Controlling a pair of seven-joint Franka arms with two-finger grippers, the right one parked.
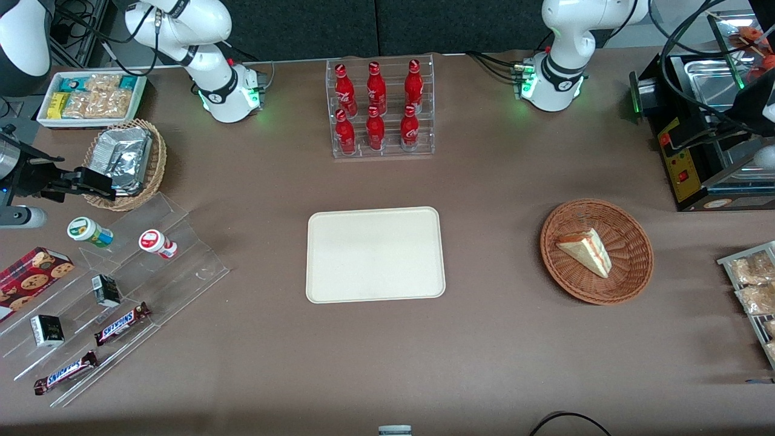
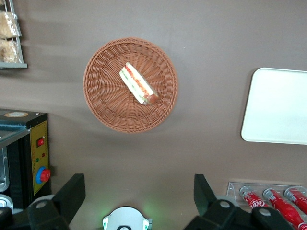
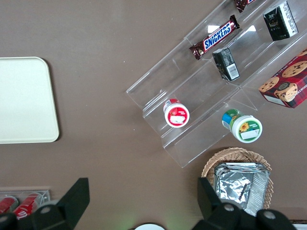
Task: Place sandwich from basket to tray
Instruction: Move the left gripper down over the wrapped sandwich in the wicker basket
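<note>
End effector [image 2: 136, 199] open, high above; sandwich [image 2: 138, 84] in basket [image 2: 103, 103].

The pincer [image 2: 138, 194] shows as two dark fingers [image 2: 72, 191] in the left wrist view, their bases cut by the frame edge; it hangs high above the bench [image 1: 514, 351], and the front view shows it near the right edge. In that wrist view the tray [image 2: 276, 108] runs off at 3 o'clock, and the bottles [image 2: 276, 201] are cropped. The machine [image 1: 696, 151] runs off the front view at 3 o'clock.
</note>
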